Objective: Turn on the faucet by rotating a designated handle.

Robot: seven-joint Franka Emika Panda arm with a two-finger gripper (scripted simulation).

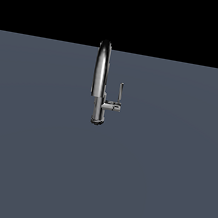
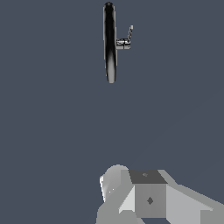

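Observation:
The chrome faucet [image 1: 100, 81] stands upright on the grey floor in the middle of the exterior view, its arched spout rising from a cylindrical base. The handle [image 1: 120, 91] is a thin dark rod pointing up from a short stub on the exterior view's right side of the base. From the wrist camera, the faucet [image 2: 110, 43] appears from above as a dark narrow arch, with the handle [image 2: 129, 33] beside it. A grey blocky part of my gripper [image 2: 148, 197] shows at the picture's edge, far from the faucet. Its fingers are not distinct. No arm shows in the exterior view.
A flat grey floor [image 1: 159, 181] stretches all around the faucet, under a black background.

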